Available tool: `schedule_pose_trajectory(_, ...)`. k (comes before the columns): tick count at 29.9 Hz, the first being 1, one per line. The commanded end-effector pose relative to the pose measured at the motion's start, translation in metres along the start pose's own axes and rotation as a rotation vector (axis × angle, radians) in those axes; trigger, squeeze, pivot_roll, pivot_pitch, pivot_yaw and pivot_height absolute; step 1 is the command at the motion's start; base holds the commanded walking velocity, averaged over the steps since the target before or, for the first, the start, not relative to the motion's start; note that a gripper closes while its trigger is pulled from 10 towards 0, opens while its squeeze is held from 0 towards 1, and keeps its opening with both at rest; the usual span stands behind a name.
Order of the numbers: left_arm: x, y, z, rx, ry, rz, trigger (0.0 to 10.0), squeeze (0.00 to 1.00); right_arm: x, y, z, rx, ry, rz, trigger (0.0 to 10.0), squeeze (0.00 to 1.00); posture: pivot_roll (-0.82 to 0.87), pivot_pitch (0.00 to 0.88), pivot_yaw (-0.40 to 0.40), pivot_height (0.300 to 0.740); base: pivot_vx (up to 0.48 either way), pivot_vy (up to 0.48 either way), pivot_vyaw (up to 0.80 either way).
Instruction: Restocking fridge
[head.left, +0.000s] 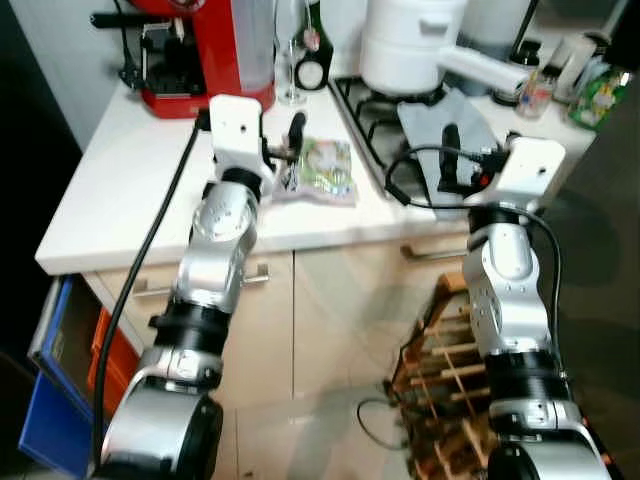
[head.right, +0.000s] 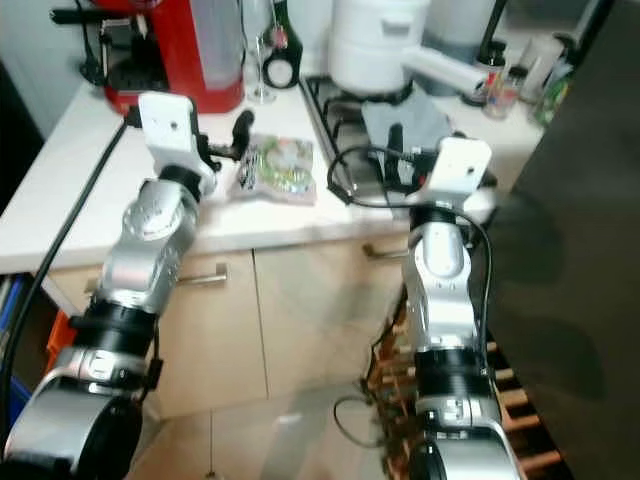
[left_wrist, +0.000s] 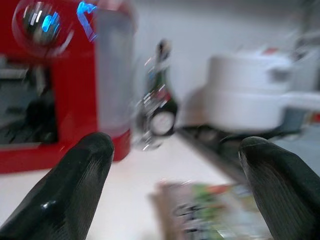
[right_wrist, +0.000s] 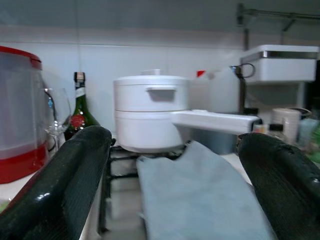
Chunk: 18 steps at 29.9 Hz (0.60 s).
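Packet (head.left: 322, 172) of something green and white is lying flat on the white counter (head.left: 120, 190), just in front of the left gripper (head.left: 283, 150), so that looks like the thing headed for the fridge. Looks like a soft plastic bag, light and floppy, probably a bit slick, so I'd guess pinching it by the near edge or across a short side is the way, not squeezing the middle, which would just crumple. The left gripper has its fingers spread wide with nothing between them, hovering low over the counter and pointing over the packet toward the back wall. The right gripper (head.left: 447, 160) is over by the stove (head.left: 375, 115), fingers also spread wide and empty, above a grey cloth (right_wrist: 200, 200) with a white pot (head.left: 405, 45) behind it. The red coffee machine (head.left: 195, 50), a wine glass (right_wrist: 56, 112) and a dark bottle (right_wrist: 79, 112) sit at the back. Left wrist view is badly blurred, so the label's unreadable and I can't tell what's in the packet. No fridge door that I can make out, just a dark surface at the right edge.
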<state>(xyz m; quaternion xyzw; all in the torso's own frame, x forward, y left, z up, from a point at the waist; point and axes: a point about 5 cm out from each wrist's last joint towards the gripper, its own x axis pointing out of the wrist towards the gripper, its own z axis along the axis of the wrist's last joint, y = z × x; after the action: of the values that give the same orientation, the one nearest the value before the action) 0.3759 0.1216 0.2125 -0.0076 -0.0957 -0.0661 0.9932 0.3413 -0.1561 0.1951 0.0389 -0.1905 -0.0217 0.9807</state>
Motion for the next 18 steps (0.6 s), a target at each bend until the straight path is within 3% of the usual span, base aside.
schedule_pose_trajectory(1,0.0,0.012,-0.013,-0.078,0.094,0.026,10.0,0.0,-0.003,0.009,-0.002,0.003,0.016,0.037,10.0,0.09,-0.04,0.0,0.002,0.74,0.0,0.0,0.0)
schedule_pose_trajectory(3,-0.001,0.011,-0.025,-0.154,0.171,0.006,10.0,0.0,-0.006,0.008,-0.004,-0.001,0.027,0.039,10.0,0.09,-0.04,0.0,0.004,0.74,0.0,0.0,0.0)
schedule_pose_trajectory(4,-0.001,0.011,-0.025,-0.154,0.171,0.006,10.0,0.0,-0.006,0.008,-0.004,-0.001,0.027,0.039,10.0,0.09,-0.04,0.0,0.004,0.74,0.0,0.0,0.0)
schedule_pose_trajectory(5,-0.003,0.012,-0.045,-0.258,0.28,0.017,10.0,0.0,-0.008,0.007,-0.008,0.0,0.048,0.034,10.0,0.08,-0.04,0.0,0.008,0.74,0.0,0.0,0.0)
schedule_pose_trajectory(9,-0.004,0.009,-0.065,-0.471,0.394,0.013,10.0,0.0,-0.008,0.007,-0.011,0.0,0.06,0.031,10.0,0.09,-0.06,0.0,0.018,0.74,0.0,0.0,0.0)
schedule_pose_trajectory(18,0.01,0.009,-0.051,-0.557,0.346,-0.025,10.0,0.0,-0.016,0.007,-0.012,-0.005,0.07,0.036,10.0,0.09,-0.07,0.0,0.029,0.74,0.0,0.0,0.0)
